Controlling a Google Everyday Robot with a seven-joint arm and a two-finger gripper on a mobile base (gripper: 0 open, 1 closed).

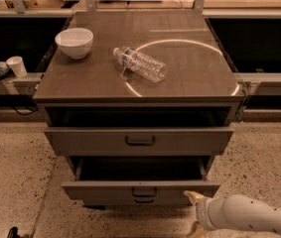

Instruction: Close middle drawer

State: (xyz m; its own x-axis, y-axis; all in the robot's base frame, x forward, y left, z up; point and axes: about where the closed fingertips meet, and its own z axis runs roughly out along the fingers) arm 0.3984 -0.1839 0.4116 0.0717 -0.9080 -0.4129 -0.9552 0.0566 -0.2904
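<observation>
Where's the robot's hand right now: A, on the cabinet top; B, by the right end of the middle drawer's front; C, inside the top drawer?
B: the hand sits low by the right end of the middle drawer front, and that drawer stands open.
</observation>
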